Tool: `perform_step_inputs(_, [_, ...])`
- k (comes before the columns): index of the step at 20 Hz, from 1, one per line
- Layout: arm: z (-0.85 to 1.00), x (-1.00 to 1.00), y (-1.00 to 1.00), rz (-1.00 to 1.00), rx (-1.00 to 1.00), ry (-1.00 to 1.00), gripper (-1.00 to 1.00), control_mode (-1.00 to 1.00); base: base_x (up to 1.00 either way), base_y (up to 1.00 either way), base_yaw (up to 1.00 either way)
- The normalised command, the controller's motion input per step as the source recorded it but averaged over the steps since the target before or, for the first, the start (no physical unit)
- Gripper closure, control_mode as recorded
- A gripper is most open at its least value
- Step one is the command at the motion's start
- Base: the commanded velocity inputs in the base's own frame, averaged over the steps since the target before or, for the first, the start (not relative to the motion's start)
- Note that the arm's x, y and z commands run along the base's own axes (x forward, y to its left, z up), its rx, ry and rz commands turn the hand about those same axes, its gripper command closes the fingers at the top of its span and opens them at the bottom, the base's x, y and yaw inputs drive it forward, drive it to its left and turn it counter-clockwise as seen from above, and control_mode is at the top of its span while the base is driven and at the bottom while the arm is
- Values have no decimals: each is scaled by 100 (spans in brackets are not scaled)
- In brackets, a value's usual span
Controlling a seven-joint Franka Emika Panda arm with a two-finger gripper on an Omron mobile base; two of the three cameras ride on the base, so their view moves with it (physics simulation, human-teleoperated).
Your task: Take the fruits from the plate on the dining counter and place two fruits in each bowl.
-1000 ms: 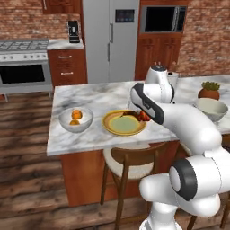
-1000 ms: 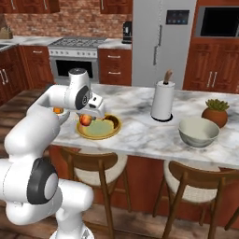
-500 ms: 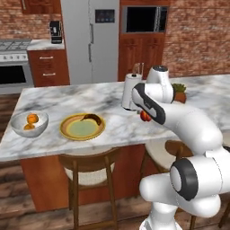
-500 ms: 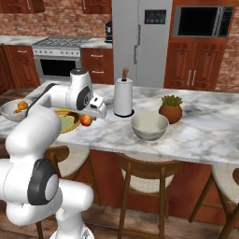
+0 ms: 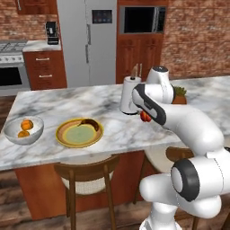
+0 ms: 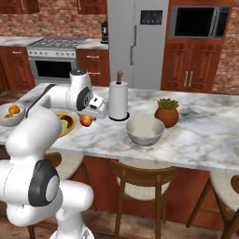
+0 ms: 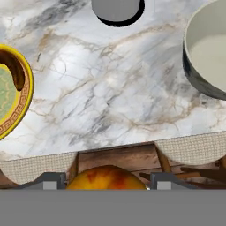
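Observation:
My gripper (image 6: 87, 119) is shut on a reddish apple-like fruit (image 6: 85, 121) and holds it just above the dining counter (image 6: 205, 135), between the plate (image 6: 66, 124) and the grey bowl (image 6: 145, 130). In the hand view the apple (image 7: 106, 177) sits between the fingertips, with the grey bowl (image 7: 207, 53) at upper right and the yellow plate (image 7: 20, 103) at left. A dark brownish fruit (image 5: 92, 124) lies on the plate (image 5: 79, 133). Two orange fruits (image 5: 25, 126) rest in the whitish bowl (image 5: 13, 134) at the far left.
A white paper towel roll (image 6: 118, 100) stands on a dark base just behind the gripper. A potted plant (image 6: 167, 112) sits behind the grey bowl. Wooden stools (image 6: 140, 179) line the counter's near edge. Bare marble (image 7: 110, 97) lies between plate and grey bowl.
The base has driven right, so the whole scene slid left in both base views. The gripper, still shut on the apple, has left the plate and come nearer the grey bowl.

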Motion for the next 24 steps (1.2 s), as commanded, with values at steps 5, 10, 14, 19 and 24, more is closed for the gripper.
perform_step_inputs(5, [0,0,0,0,0,0,100,100,48,-4,0])
perform_step_inputs(10, [0,0,0,0,0,0,100,100,34,-8,0])
perform_step_inputs(14, [3,36,-8,0,1,0,100,-100,11,0,0])
perform_step_inputs(19, [0,48,-47,-7,0,1,100,-100,0,0,0])
perform_step_inputs(24, [0,34,-82,-14,1,5,100,-100,0,0,0])
